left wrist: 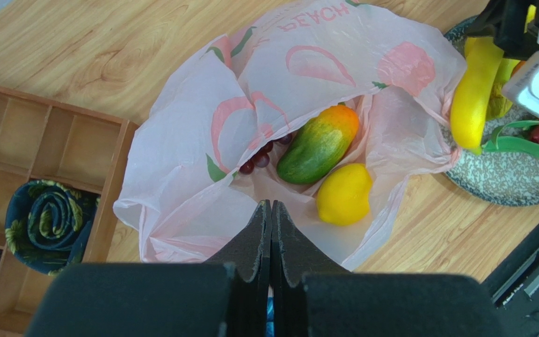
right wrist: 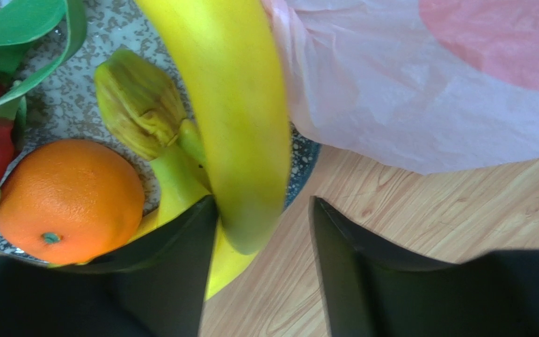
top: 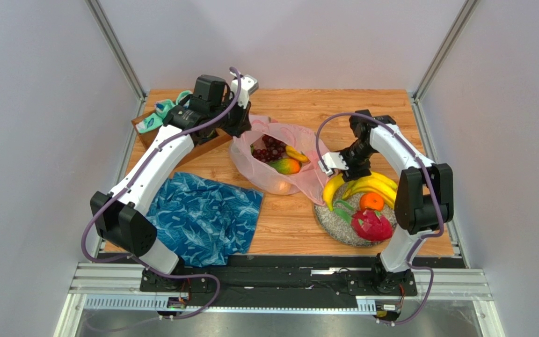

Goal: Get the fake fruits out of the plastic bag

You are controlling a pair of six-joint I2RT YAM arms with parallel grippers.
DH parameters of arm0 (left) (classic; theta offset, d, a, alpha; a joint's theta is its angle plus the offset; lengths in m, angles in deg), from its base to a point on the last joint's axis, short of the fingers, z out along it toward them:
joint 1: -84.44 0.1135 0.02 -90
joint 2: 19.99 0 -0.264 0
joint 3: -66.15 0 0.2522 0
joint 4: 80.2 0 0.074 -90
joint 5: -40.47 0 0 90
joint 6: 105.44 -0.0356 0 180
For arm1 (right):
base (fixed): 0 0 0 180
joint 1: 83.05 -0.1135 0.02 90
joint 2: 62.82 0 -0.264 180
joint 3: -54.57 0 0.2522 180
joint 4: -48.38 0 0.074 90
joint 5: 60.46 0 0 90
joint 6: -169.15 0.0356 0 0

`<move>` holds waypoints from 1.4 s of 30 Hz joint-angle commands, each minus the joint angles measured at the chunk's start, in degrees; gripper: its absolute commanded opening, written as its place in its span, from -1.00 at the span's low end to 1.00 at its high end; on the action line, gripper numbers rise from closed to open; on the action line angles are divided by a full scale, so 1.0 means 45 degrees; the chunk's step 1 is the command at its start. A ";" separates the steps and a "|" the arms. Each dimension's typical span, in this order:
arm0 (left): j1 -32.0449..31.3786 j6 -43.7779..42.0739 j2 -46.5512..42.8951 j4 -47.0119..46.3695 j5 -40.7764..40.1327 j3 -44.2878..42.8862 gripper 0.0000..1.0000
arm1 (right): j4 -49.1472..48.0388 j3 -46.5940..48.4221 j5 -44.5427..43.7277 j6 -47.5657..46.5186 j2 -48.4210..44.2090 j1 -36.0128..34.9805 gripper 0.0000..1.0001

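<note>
I see L arm stretched fwd across table, left gripper (left wrist: 271,206) clenched at plastic bag (left wrist: 181,161) rim, mango (left wrist: 318,144), lemon (left wrist: 344,194), grapes (left wrist: 258,158) inside bag, R arm arched over plate (top: 335,226), right gripper (right wrist: 265,210) jaws apart astride bananas (right wrist: 237,105) on plate beside bag

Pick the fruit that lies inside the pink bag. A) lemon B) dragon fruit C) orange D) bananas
A: the lemon lies in the plastic bag beside the mango, while the orange sits on the plate.
</note>
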 commanded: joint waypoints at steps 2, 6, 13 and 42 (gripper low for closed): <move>0.0066 -0.0227 -0.0284 -0.0186 0.0096 -0.0432 -1.00 | -0.0835 -0.0108 0.0101 -0.0013 -0.0326 -0.0160 0.46; 0.0066 -0.0188 -0.0146 -0.0225 0.0406 -0.0785 -1.00 | -0.0155 0.0455 0.1171 -0.0111 -0.1264 -0.0238 0.91; 0.0066 0.0456 0.0224 -0.0499 0.1423 -0.0959 -1.00 | 0.0319 0.1590 0.3459 0.2463 -0.1754 -0.1544 0.87; 0.0066 0.0359 0.0030 0.0028 0.2557 -0.0961 -1.00 | -0.6443 0.6081 -0.0190 0.9813 0.5470 -0.3501 0.74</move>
